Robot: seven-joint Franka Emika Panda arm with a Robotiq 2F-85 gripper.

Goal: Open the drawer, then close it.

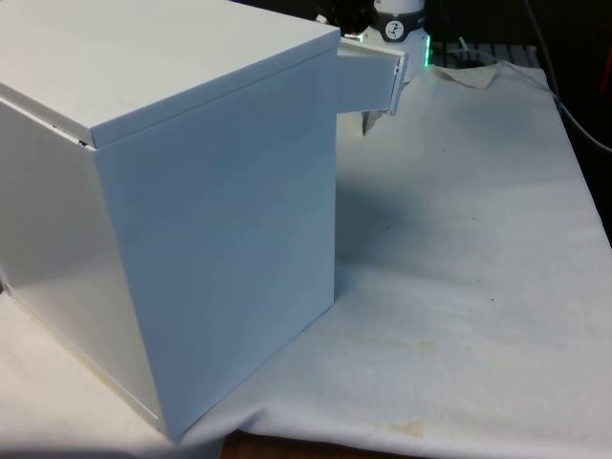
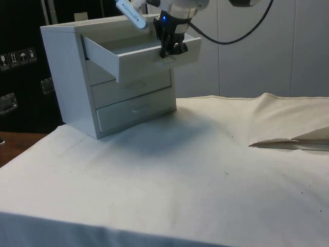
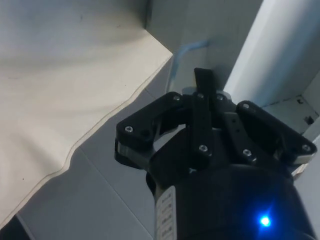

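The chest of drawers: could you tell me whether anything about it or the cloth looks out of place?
Nothing looks damaged. The top drawer of the chest of drawers stands pulled out, with the gripper at its front. The cloth is rucked into a fold.

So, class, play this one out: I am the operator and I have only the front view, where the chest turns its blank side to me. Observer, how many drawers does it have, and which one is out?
Observer: The side view shows four drawers in the chest. The top drawer is pulled out.
Operator: And the other three?
Observer: The two middle drawers and the bottom drawer are all shut.
Operator: Where is the claw?
Observer: The claw sits at the upper edge of the top drawer's front panel.
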